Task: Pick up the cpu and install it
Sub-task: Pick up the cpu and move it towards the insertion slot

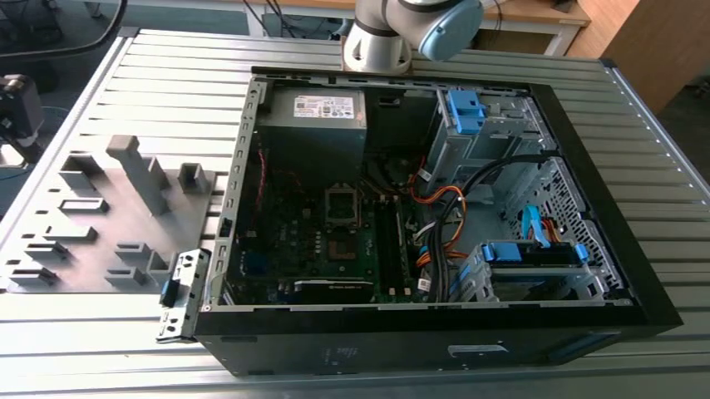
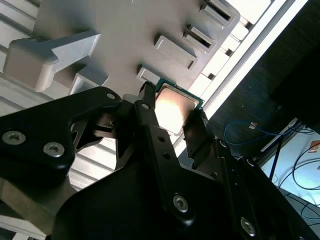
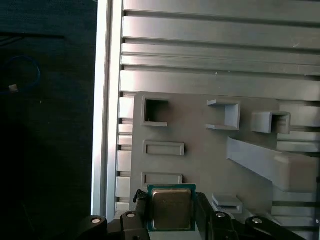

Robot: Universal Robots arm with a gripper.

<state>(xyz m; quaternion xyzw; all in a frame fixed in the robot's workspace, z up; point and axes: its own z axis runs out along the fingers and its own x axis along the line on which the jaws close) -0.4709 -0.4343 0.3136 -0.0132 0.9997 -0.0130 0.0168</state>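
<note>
The cpu (image 2: 172, 106) (image 3: 171, 209) is a small square chip with a silver-grey metal top and a green rim. It sits between the two black fingers of my gripper (image 2: 172, 116) (image 3: 171, 211), which is shut on its opposite edges. In both wrist views the chip hangs above the grey fixture tray (image 2: 130, 30) (image 3: 200, 135), clear of its pockets. The exterior view has the open computer case (image 1: 444, 324) with the green motherboard (image 1: 332, 249) and its square socket (image 1: 342, 204).
The fixture tray (image 1: 111, 220) lies on the slatted aluminium table (image 1: 666, 249) at the exterior view's left, with raised grey blocks (image 1: 133, 170). Inside the case are a power supply (image 1: 316, 112), blue drive brackets (image 1: 466, 112) and bundled cables (image 1: 444, 208). The arm's base (image 1: 383, 37) stands behind the case.
</note>
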